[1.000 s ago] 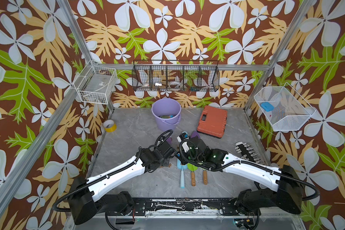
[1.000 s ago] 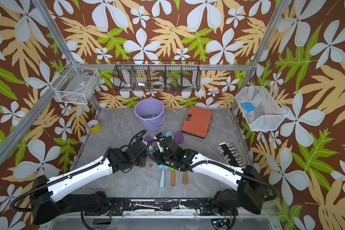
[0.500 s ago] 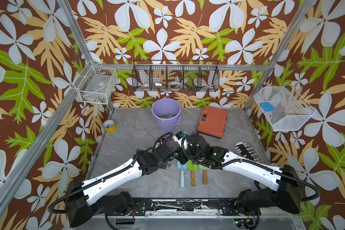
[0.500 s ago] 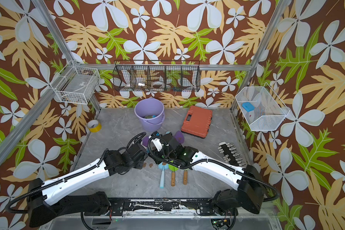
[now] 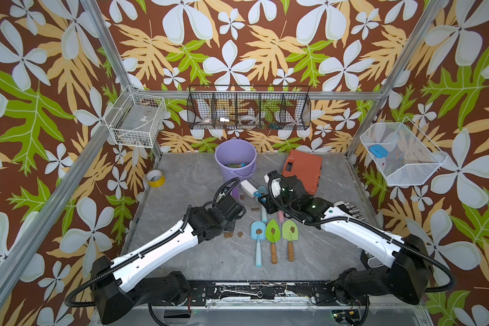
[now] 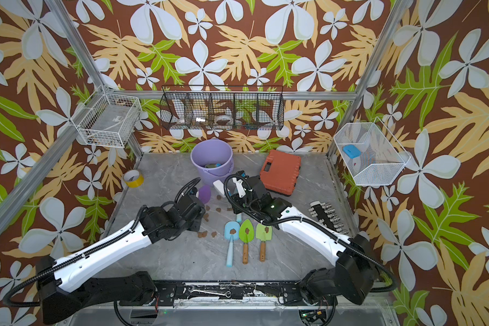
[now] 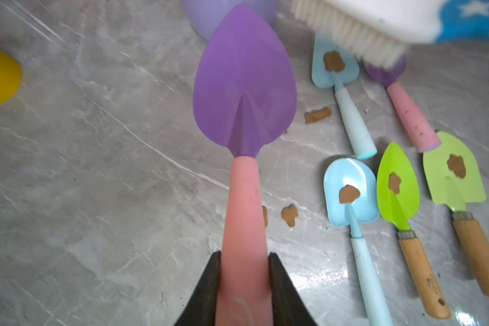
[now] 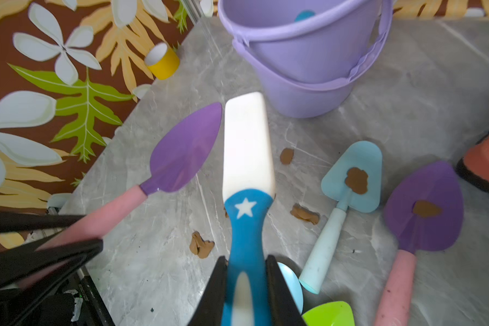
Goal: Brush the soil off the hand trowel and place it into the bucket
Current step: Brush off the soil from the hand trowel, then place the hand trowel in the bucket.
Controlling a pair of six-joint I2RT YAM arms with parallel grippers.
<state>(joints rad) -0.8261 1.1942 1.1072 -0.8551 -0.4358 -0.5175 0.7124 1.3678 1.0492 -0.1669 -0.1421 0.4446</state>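
My left gripper (image 7: pixel 244 256) is shut on the pink handle of a hand trowel with a purple blade (image 7: pixel 244 84). It holds the trowel above the table, and the blade face shows no soil. My right gripper (image 8: pixel 246 261) is shut on the blue handle of a white-headed brush (image 8: pixel 247 146), whose bristles (image 7: pixel 359 39) hover just beside the blade tip. Loose brown soil blobs (image 8: pixel 201 245) lie on the table beneath. The lavender bucket (image 5: pixel 235 161) stands just behind the brush and has items inside. In a top view the blade (image 6: pixel 203 194) points toward it.
Several other trowels lie on the grey table, each with a soil blob: light blue (image 5: pixel 258 230), two green (image 5: pixel 272 231), another light blue (image 8: pixel 356 175), another purple (image 8: pixel 426 209). An orange case (image 5: pixel 302 169), a yellow tape roll (image 5: pixel 155 178) and a bit rack (image 6: pixel 326 216) sit around them.
My right gripper has carried the brush back toward the bucket, past the trowel's tip. The left arm and its trowel have risen a little.
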